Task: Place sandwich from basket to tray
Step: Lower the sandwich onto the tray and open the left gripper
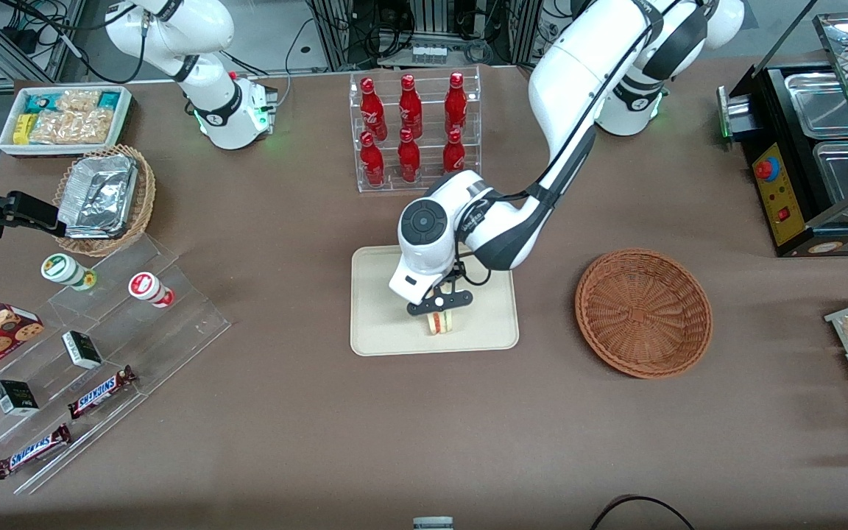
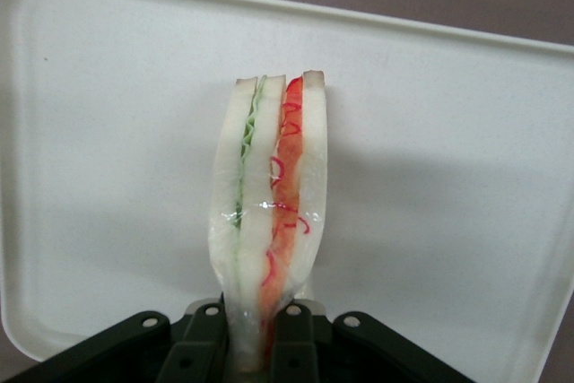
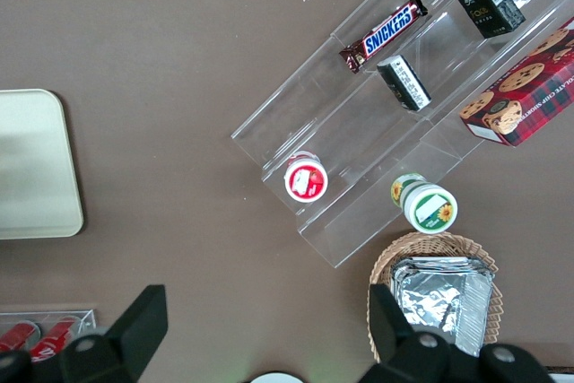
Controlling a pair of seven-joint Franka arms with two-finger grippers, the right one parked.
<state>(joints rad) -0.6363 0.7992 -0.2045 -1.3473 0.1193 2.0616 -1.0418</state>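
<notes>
**Claw pinching the sandwich over the tray**

The gripper (image 1: 439,315) is hanging just below the middle of the frame in the front view, its two fingers pressed in on the sandwich (image 1: 439,322) and pinching it between them. In the wrist view the black fingers (image 2: 208,338) are clamping the narrow end of the wedge, and the sandwich (image 2: 271,213) is standing on edge, showing its white bread slices with a green layer on one side and red and orange filling on the other, all under clear wrap. The cream tray (image 2: 108,132) is filling most of the background there.

From the front, the tray (image 1: 383,324) is lying at the centre of the brown table (image 1: 321,412), and the sandwich is sitting over the part of it nearer the camera, whether touching the tray or just above it I cannot tell. The reddish-brown basket (image 1: 643,313) is resting to the right of the tray in the frame, close beside it but apart, with nothing showing inside.

Above the tray in the frame, a clear rack of red bottles (image 1: 411,129) is standing. At the lower left, chocolate bars (image 1: 101,391) are lying on clear stepped shelves.
</notes>
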